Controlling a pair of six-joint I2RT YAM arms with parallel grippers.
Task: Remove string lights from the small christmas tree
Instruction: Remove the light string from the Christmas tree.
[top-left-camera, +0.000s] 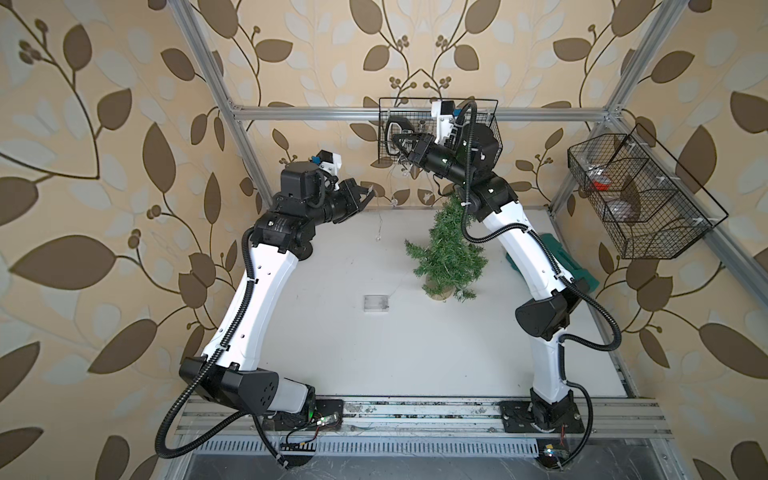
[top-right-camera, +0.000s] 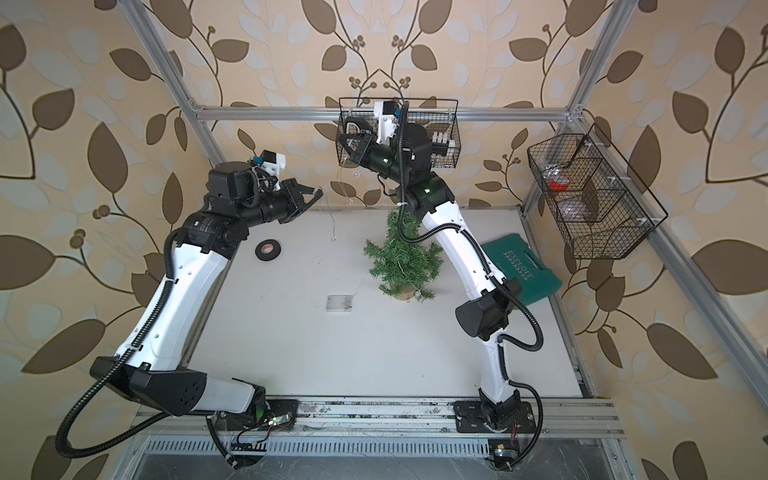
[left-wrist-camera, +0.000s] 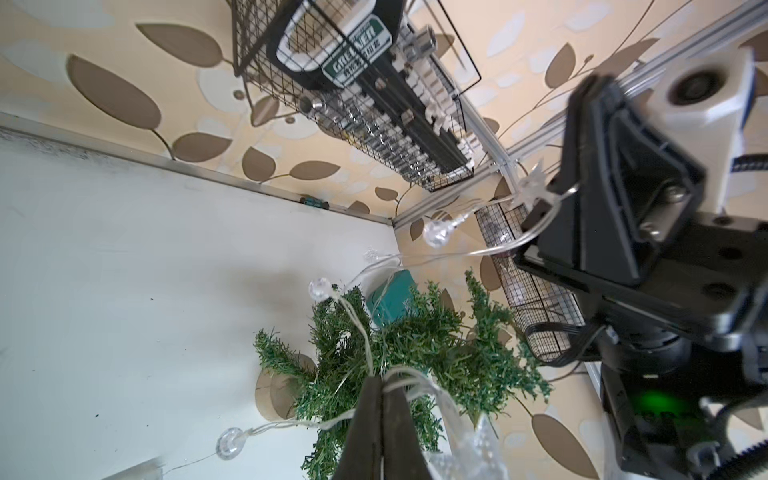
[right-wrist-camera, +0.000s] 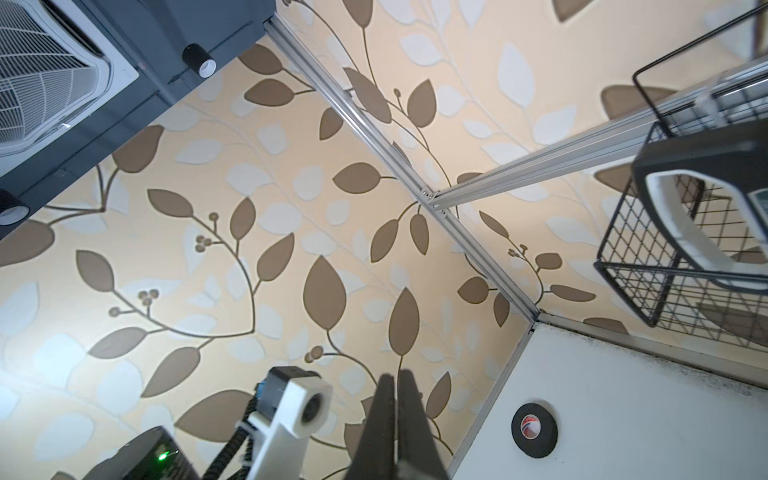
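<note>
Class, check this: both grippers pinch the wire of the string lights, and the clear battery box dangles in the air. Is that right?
Not quite: the battery box lies flat on the table, as both top views show. The left gripper and right gripper do pinch the wire of the string lights, seen in the left wrist view.

Table (top-right-camera: 291, 353): tree (top-right-camera: 401, 257), battery box (top-right-camera: 338, 302), tape roll (top-right-camera: 268, 250)

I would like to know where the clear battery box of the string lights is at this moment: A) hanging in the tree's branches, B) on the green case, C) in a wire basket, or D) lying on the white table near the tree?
D: the battery box lies flat on the white table, a little apart from the base of the small christmas tree.
</note>
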